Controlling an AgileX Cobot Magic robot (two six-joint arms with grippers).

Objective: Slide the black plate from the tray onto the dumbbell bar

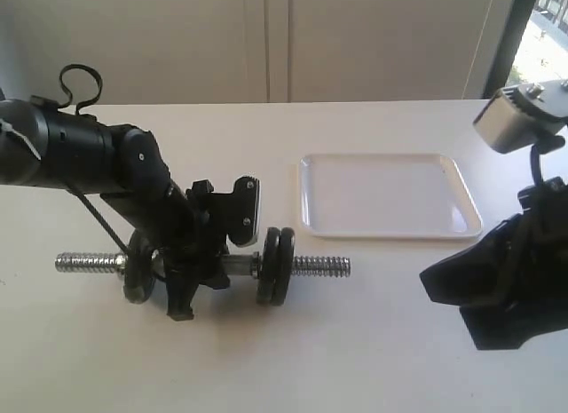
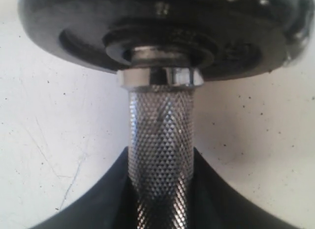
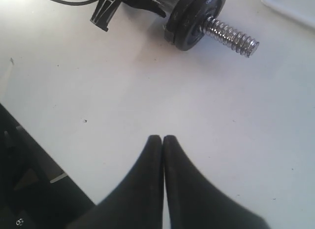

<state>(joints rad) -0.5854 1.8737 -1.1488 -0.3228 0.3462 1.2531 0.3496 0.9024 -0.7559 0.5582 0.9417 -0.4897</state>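
The chrome dumbbell bar [image 1: 319,266] lies on the white table in front of the tray [image 1: 386,195], which holds nothing. Two black plates [image 1: 275,266] sit side by side on the bar's right part, and another black disc [image 1: 138,269] sits towards its left end. My left gripper [image 1: 191,273] is shut on the bar's knurled middle [image 2: 160,140], close to a black plate [image 2: 147,32] against a chrome collar. My right gripper [image 3: 162,139] is shut on nothing above bare table, well right of the plates [image 3: 194,19] and the threaded end [image 3: 231,37].
The left arm's black body [image 1: 89,151] reaches in from the left edge with a cable looped above it. The right arm's camera housing [image 1: 519,120] hangs at the far right. A window edge shows at the top right corner. The whole tray is visible.
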